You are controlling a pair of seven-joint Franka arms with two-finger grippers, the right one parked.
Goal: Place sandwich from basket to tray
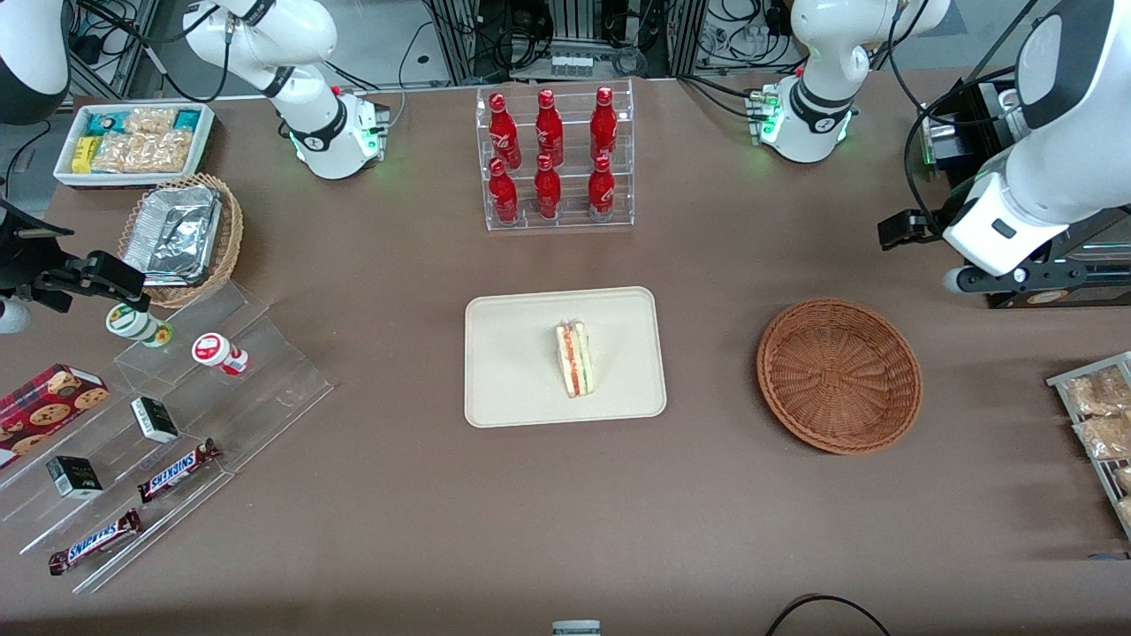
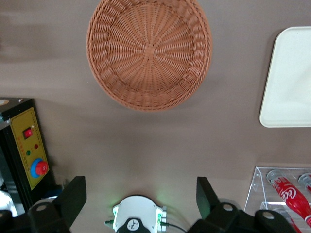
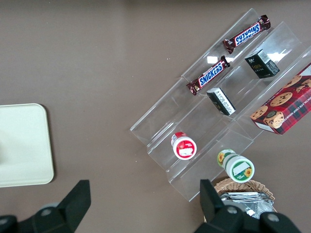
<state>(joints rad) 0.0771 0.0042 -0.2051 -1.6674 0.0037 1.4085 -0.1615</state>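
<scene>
Front view: the sandwich (image 1: pixel 575 359) lies on the tray (image 1: pixel 512 389), a little toward the three o'clock side of the tray's middle, with its red and green cut edge facing up and its long side running from twelve to six o'clock. The tray sits flat on the brown surface (image 1: pixel 565 530). At three o'clock from the tray, well apart from it, stands the basket (image 1: pixel 839 375), its woven floor showing bare. The gripper (image 1: pixel 903 228) hangs above the surface at about one o'clock from the basket, clear of its rim and touching nothing. At twelve o'clock from the tray is a clear rack (image 1: pixel 557 216) holding red bottles (image 1: pixel 548 132) in two rows.

Left wrist view: the gripper's two dark fingers (image 2: pixel 73 199) stand wide apart with nothing between them. The basket and a rounded corner of the tray lie on the surface well apart from each other. The arm's white base (image 2: pixel 137 221) with green lights shows between the fingers. A black box with a yellow panel (image 2: pixel 26 150) stands near one finger, and the rack with a red bottle near the other.

Right wrist view: a rounded corner of the tray rests on the surface. At about two o'clock from it, well apart, is a clear stepped stand (image 3: pixel 160 121) carrying two Snickers bars (image 3: pixel 209 77), small dark boxes (image 3: pixel 221 100) and a red-lidded cup (image 3: pixel 183 145).
</scene>
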